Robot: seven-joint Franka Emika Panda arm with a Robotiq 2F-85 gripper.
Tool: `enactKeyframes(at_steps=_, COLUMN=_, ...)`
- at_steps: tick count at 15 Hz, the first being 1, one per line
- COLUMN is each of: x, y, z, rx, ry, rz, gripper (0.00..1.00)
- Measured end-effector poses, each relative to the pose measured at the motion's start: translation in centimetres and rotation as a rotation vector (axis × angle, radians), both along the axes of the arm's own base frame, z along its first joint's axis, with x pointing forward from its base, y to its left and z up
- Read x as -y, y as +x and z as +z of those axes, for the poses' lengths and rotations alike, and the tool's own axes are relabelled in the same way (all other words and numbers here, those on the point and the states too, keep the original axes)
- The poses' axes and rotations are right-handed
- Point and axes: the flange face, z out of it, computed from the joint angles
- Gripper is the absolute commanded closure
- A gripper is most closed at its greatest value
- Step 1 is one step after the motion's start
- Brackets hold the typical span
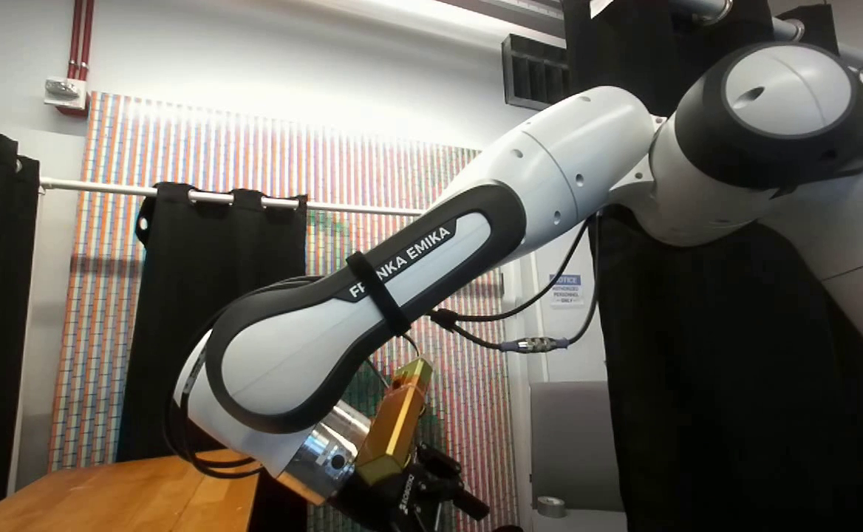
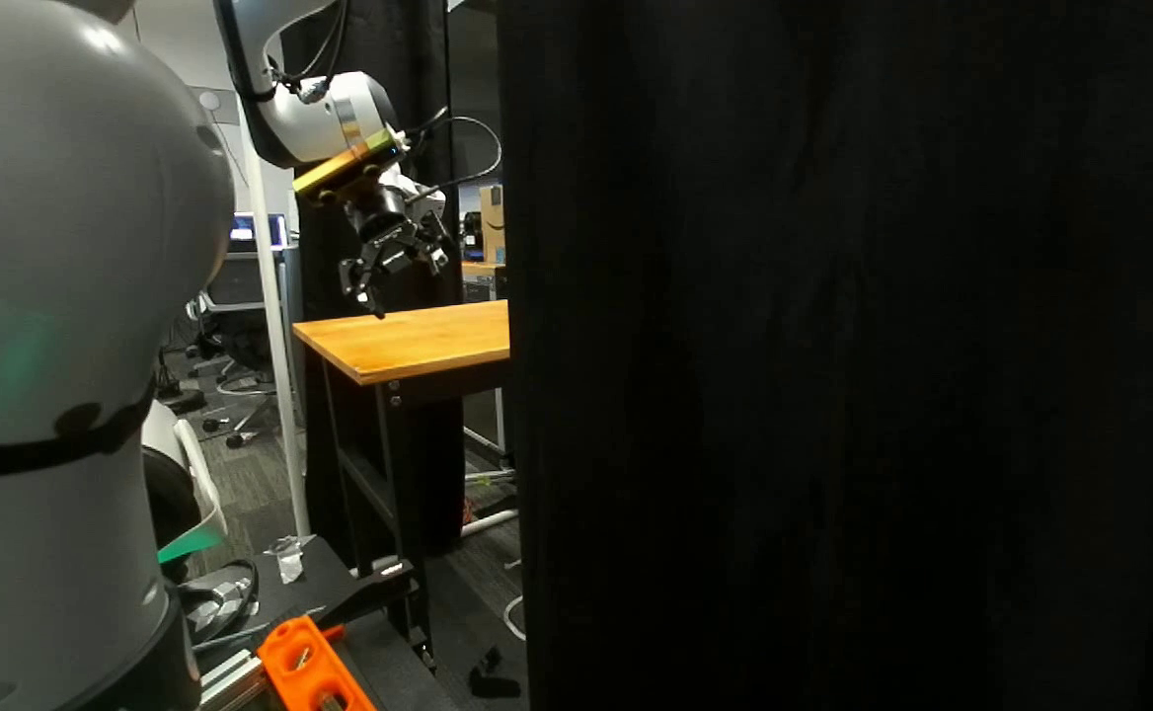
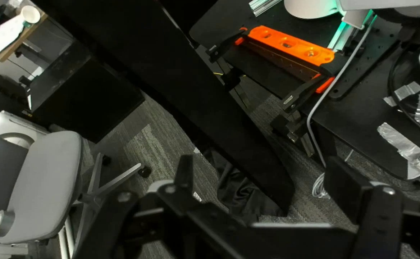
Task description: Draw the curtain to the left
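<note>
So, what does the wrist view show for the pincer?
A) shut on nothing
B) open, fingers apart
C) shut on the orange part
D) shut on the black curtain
B: the pincer has its fingers well apart in the wrist view, with carpet and the lower end of the black curtain showing through the gap.

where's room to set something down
In an exterior view, the wooden table looks bare from its near corner to where the black curtain blocks sight. The wrist view's black bench is crowded with an orange piece and silver tape.
</note>
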Motion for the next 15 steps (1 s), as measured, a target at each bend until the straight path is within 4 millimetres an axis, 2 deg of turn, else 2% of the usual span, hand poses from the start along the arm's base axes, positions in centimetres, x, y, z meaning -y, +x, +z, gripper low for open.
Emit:
enactKeyframes(at_steps=5, x=-0.5, y=0.1, z=-0.4, rx=0.102, ry=0.052, rz=-0.179, gripper=0.0)
enactKeyframes(at_steps=8, x=-1.9, y=0.4, z=-0.8, rx=0.147, ry=0.168, rz=-0.272, gripper=0.0)
enactKeyframes(at_steps=9, x=-1.7, y=0.8, z=-0.6, rx=0.162, ry=0.205, rz=-0.286, gripper=0.0)
enactKeyframes(at_steps=12, x=1.5, y=2.0, z=1.2, rx=0.232, ry=0.322, rz=-0.304, gripper=0.0)
enactKeyframes(at_steps=15, x=6.2, y=3.2, z=3.5, rx=0.273, ry=0.458, rz=-0.322, gripper=0.0)
